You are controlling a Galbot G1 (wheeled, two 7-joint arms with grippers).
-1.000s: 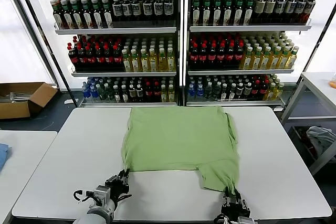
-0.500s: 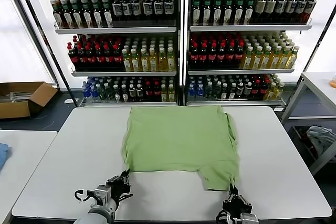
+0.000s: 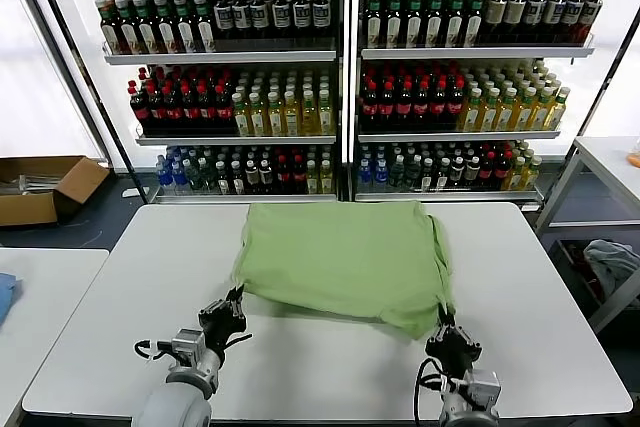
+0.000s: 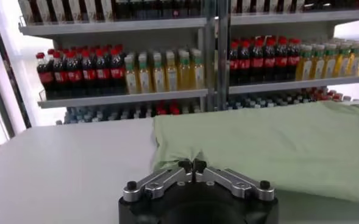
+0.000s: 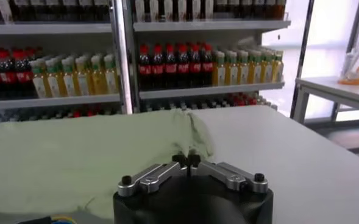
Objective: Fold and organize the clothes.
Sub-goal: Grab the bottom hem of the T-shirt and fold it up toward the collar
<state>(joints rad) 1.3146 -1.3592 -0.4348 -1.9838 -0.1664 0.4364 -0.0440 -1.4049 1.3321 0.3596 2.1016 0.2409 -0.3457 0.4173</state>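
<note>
A light green shirt (image 3: 345, 259) lies spread on the white table (image 3: 120, 287), its near edge lifted off the surface. My left gripper (image 3: 237, 299) is shut on the shirt's near left corner (image 4: 191, 159). My right gripper (image 3: 443, 319) is shut on the near right corner (image 5: 188, 155). Both pinch points show bunched green cloth (image 4: 167, 143) between closed tips. In the right wrist view the cloth (image 5: 75, 158) stretches away from the jaws. Only one garment shows; no collar or logo is visible.
Shelves of bottled drinks (image 3: 340, 87) stand behind the table. A cardboard box (image 3: 45, 187) sits on the floor at far left. Another table (image 3: 610, 162) stands at right, with grey cloth (image 3: 612, 259) below it. A low white table (image 3: 40, 297) adjoins at left.
Both grippers have moved away from the table's near edge, carrying the shirt's lower hem up and toward the shelves. The hanging lower right flap has been drawn up.
</note>
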